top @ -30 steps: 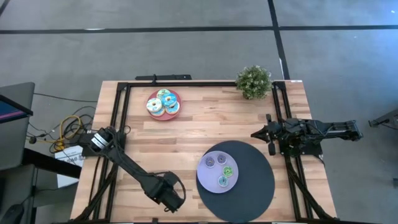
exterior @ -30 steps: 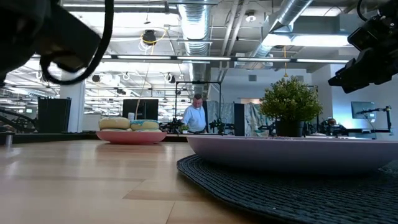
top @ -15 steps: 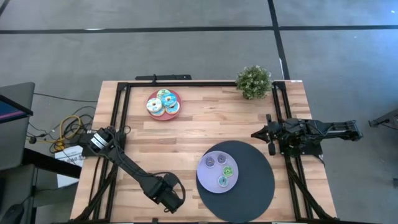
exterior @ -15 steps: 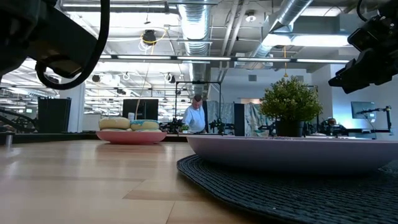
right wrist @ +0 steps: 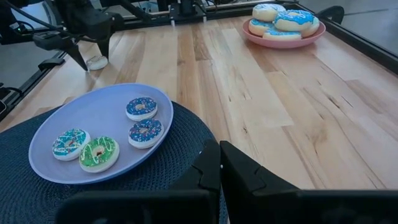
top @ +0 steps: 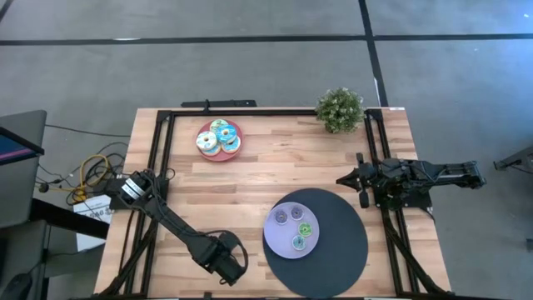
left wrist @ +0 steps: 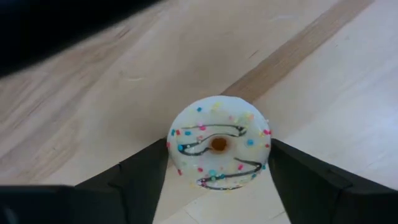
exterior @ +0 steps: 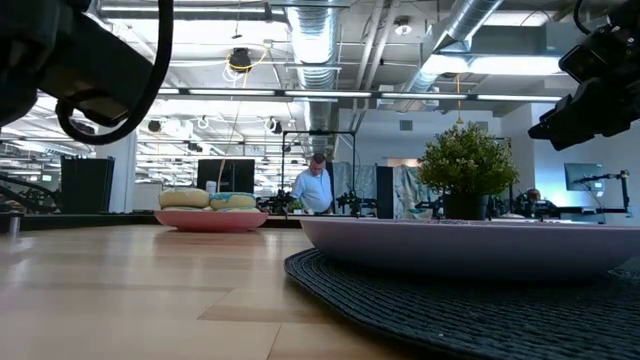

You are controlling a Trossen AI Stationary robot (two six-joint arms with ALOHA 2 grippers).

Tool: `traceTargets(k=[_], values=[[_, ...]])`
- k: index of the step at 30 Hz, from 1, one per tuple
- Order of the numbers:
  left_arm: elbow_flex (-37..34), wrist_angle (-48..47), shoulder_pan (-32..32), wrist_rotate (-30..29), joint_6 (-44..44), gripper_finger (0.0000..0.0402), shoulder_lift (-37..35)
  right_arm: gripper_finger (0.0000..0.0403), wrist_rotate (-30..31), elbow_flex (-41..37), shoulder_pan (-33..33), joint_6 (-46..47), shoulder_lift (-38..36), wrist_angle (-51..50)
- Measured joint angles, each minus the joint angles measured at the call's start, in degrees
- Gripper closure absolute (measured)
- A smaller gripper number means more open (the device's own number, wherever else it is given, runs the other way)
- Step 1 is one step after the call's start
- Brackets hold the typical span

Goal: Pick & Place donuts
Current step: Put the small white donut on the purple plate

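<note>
My left gripper (top: 223, 261) stands over the table's near-left part, closing on a cream-white iced donut (left wrist: 219, 149) with coloured sprinkles. The right wrist view shows that donut (right wrist: 97, 62) low under the fingers, close to the wood. A lavender plate (top: 278, 243) on a dark round mat (top: 341, 250) holds several tiny donuts (right wrist: 142, 119), purple, teal and green. A pink plate (top: 236, 152) near the far edge carries larger blue and cream donuts (top: 218, 138). My right gripper (top: 341, 178) waits shut by the table's right edge. My left gripper is closing to pinch the white donut by its outer rim (left wrist: 174, 152) between the two fingers (left wrist: 146, 177), one on each opposite side. The fingers come from above, pointing down. The donut lies flat, icing up; whether it rests on the wood or hangs just above it cannot be told.
A potted plant (top: 340, 108) stands at the far right corner. Black frame rails (top: 162, 158) run along the left, far and right edges. Bare wood lies between the pink plate and the mat. A person (exterior: 318, 188) is in the room far behind the table.
My left arm has barely moved, staying over the near-left part. The plates, the donuts on them and my right arm have kept still.
</note>
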Motion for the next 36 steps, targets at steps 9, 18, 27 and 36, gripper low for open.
traceTargets(k=[9,18,27,36], values=[[0.0,-0.3,0.0,-0.2,-0.2,0.0197,0.0,0.0403,0.0,0.0,0.0,0.0,0.0,0.0],[1.1,0.1,0.4,0.0,-0.6,0.0202,0.2,0.0403,0.0,0.0,0.0,0.0,0.0,0.0],[8.3,0.8,4.2,-9.1,7.3,0.0202,0.2,0.0403,0.0,0.0,0.0,0.0,0.0,0.0],[11.7,12.3,14.1,-11.4,27.1,0.0203,0.7,0.0403,0.0,0.0,0.0,0.0,0.0,0.0]])
